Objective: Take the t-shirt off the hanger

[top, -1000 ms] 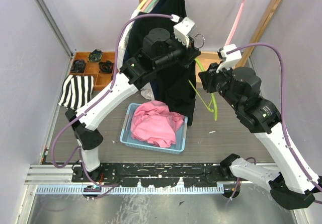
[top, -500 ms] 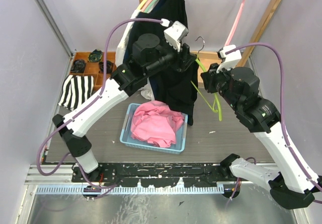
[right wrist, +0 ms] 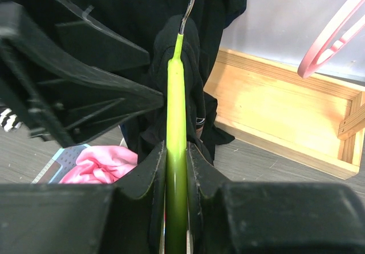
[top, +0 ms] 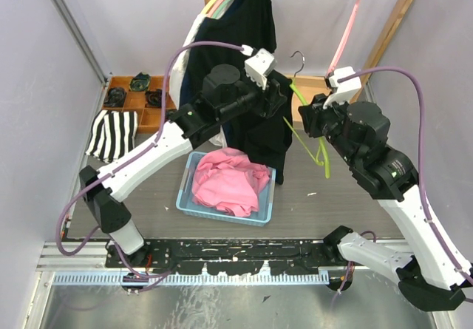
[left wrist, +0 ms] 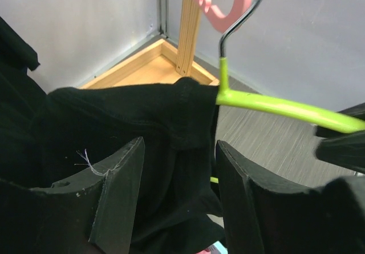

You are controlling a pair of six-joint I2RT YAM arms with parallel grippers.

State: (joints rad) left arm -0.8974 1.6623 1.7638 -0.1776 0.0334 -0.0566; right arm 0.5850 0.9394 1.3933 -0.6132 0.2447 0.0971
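Our right gripper [right wrist: 175, 171] is clamped on the green hanger [right wrist: 175, 123]; our left gripper [left wrist: 179, 191] holds its jaws apart, black t-shirt [left wrist: 131, 117] fabric between them. The t-shirt drapes over the hanger's arm beside its hook [left wrist: 221, 47]; below the hanger sits a bin [top: 182, 192] of pink cloth [top: 225, 181].

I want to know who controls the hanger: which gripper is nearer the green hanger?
Right. The right gripper is shut on the green hanger. The left gripper stands open against the black t-shirt, just beside the hanger's neck.
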